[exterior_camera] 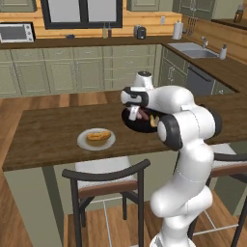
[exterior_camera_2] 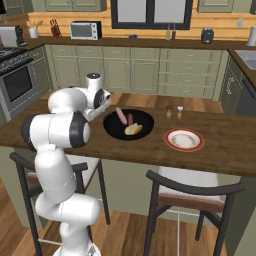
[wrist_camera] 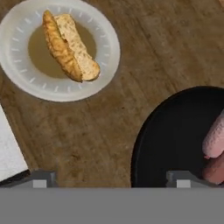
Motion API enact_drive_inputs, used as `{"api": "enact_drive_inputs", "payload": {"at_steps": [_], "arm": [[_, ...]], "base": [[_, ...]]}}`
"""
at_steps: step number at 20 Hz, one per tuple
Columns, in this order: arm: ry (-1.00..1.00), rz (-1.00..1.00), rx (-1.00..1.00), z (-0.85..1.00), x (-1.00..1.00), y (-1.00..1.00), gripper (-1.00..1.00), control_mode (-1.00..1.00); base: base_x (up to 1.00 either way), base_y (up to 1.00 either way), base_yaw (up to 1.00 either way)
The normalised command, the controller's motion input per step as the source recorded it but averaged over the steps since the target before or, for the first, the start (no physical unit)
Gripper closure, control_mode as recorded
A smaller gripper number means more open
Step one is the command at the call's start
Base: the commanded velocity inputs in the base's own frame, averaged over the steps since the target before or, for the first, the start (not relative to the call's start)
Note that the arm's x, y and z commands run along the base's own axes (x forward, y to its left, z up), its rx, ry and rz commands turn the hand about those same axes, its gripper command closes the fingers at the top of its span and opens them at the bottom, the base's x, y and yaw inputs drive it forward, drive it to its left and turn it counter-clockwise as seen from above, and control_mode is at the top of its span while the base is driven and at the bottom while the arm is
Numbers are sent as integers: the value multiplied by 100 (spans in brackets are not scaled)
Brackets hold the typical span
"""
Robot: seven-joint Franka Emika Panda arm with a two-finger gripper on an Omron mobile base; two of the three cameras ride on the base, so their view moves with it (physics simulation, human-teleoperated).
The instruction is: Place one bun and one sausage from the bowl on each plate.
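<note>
Golden bun (wrist_camera: 66,47) sits on the pale plate (wrist_camera: 17,74) on the left, so with jaws spread wide and empty the gripper (wrist_camera: 111,178) hangs between that plate and the black bowl (wrist_camera: 175,135), and I'd guess a sausage (wrist_camera: 215,139) is next.

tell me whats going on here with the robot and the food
A white robot arm is sorting hot-dog food from a black bowl onto two plates on a wooden counter. One bun already lies on the pale plate. The red-rimmed plate is bare. A second bun and two sausages are in the bowl. The gripper is open and empty, between the pale plate and the bowl.
</note>
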Motion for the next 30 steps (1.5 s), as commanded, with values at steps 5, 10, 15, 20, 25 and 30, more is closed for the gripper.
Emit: {"api": "enact_drive_inputs", "payload": {"at_steps": [5,10,15,20,25,30], "arm": [[26,-55,-2,10,16,-82,-100,-100],[36,-68,0,-2,22,-72,-100,-100],[12,-34,0,-20,68,-9,-100,-100],[0,-9,1,-44,62,-16,-100,-100],[-5,-7,4,-74,-7,-78,-100,-100],[-11,0,4,-17,16,-15,-100,-100]], "base": [[0,0,0],[0,0,0],[0,0,0],[0,0,0],[0,0,0],[0,0,0]]}}
